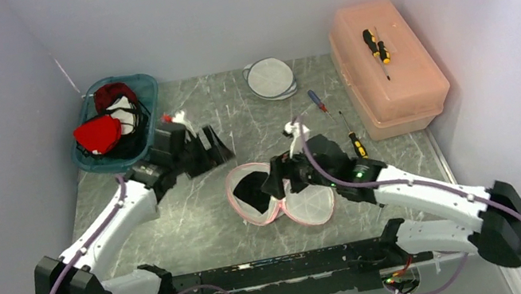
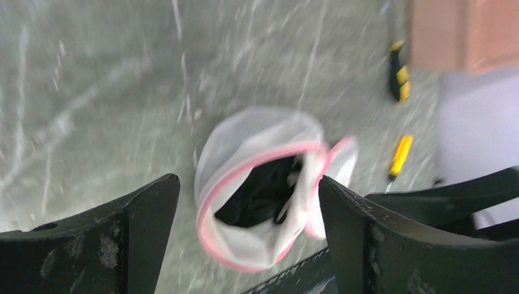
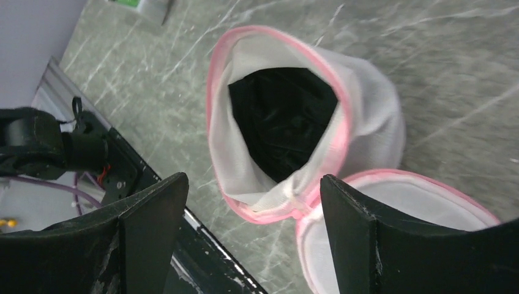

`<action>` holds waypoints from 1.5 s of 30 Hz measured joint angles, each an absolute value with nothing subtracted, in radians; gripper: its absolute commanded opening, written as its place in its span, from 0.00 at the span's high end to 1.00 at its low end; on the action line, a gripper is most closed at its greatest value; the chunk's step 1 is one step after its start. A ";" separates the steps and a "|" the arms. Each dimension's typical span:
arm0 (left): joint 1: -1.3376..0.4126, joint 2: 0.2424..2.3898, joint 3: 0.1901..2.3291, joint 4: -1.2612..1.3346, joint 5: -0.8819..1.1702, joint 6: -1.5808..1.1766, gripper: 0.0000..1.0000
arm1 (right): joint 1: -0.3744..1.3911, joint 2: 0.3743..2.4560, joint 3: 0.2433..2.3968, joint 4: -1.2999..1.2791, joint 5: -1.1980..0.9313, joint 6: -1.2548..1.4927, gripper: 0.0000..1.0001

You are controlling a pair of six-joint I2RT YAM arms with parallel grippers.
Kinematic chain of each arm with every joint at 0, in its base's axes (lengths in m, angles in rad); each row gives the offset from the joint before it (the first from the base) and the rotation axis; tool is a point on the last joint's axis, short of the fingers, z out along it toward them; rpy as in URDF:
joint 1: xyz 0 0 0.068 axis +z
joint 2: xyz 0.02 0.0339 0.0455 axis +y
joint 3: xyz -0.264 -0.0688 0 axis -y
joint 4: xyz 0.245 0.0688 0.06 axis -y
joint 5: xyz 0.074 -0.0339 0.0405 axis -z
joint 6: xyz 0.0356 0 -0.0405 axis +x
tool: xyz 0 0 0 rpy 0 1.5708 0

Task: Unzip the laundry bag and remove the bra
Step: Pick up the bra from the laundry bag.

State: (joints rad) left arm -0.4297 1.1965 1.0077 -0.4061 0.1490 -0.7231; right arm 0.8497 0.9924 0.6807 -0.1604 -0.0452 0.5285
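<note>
**A:** What sits farthest left of the laundry bag [image 1: 247, 216]?

**B:** A teal plastic bin [image 1: 99, 161], left of the bag and farther back. It has a rounded rim and holds red, white and black items.

**A:** And the left jaws?

**B:** Also left of the bag and a little behind it, not touching it. The dark, scuffed wedges are spread wide and released, gripping nothing. The left wrist view is blurred.

**A:** The bag itself?

**B:** It is a round pouch of white mesh [image 3: 367, 116] with pink piping, lying on the grey, marble-veined table [image 1: 196, 215]. It is unzipped, and its mouth gapes open. The disc-shaped flap [image 1: 312, 204] is folded out at its right, joined to it at the seam.

**A:** Where's the bra [image 3: 281, 116]?

**B:** Inside the bag. It shows as crumpled black fabric in the opening, and I can't make out its shape.

**A:** The right jaws?

**B:** They hang over the bag's right edge, parted wide and released.

**A:** Anything behind the bag?

**B:** A flat white disc [image 1: 270, 79].

**A:** And to its right?

**B:** A slim screwdriver with a yellow-and-black handle [image 1: 355, 145] lies just right of the bag. Well to the right of it stands a salmon plastic box [image 1: 401, 90], smooth, rounded and translucent.
</note>
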 measured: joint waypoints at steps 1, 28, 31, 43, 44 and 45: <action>-0.464 1.203 0.960 -0.404 0.148 -0.727 0.13 | 0.868 1.035 0.700 -0.156 -0.049 0.530 0.18; -0.492 1.178 0.620 -0.182 0.119 -0.758 0.52 | 0.919 1.697 1.048 -0.124 -0.011 0.790 0.59; -0.492 1.177 0.607 -0.168 0.124 -0.764 0.55 | 0.923 1.702 1.048 -0.127 0.002 0.803 0.77; -0.492 1.145 0.582 -0.103 0.192 -0.780 0.17 | 0.927 1.578 1.013 -0.183 0.045 0.775 1.00; -0.492 1.139 0.575 -0.085 0.209 -0.780 0.16 | 0.927 1.547 1.002 -0.188 0.045 0.764 1.00; -0.492 1.136 0.566 -0.066 0.228 -0.780 0.15 | 0.927 1.520 0.992 -0.191 0.044 0.755 1.00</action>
State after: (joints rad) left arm -0.4915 1.1358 0.5663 -0.0658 0.2283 -0.7803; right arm 0.9272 1.5196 0.9920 -0.1909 0.0441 0.7551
